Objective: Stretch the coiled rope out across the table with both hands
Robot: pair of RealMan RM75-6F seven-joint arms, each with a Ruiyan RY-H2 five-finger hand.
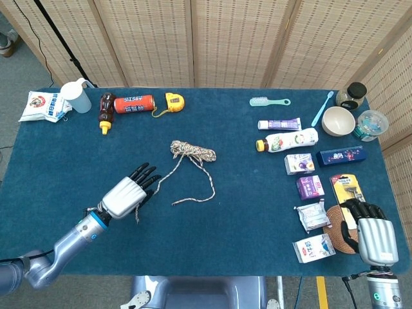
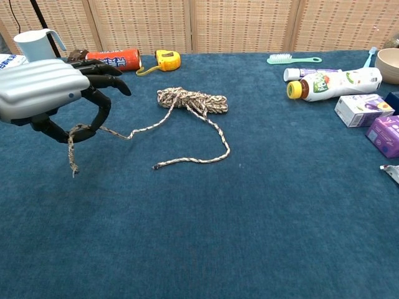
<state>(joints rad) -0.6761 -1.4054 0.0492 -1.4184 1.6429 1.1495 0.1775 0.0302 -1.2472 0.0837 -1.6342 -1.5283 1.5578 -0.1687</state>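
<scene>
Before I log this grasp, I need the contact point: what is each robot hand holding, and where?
The left robot hand pinches the rope near one free end, a short tail dangling below. The right robot hand holds nothing.

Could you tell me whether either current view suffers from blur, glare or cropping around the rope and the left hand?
Head view: evenly lit, sharp, no glare; the rope and left hand are fully framed, with soft shadows. Chest view: the rope is crisp, but the left hand is cut off by the left edge and looms large near the lens.
</scene>
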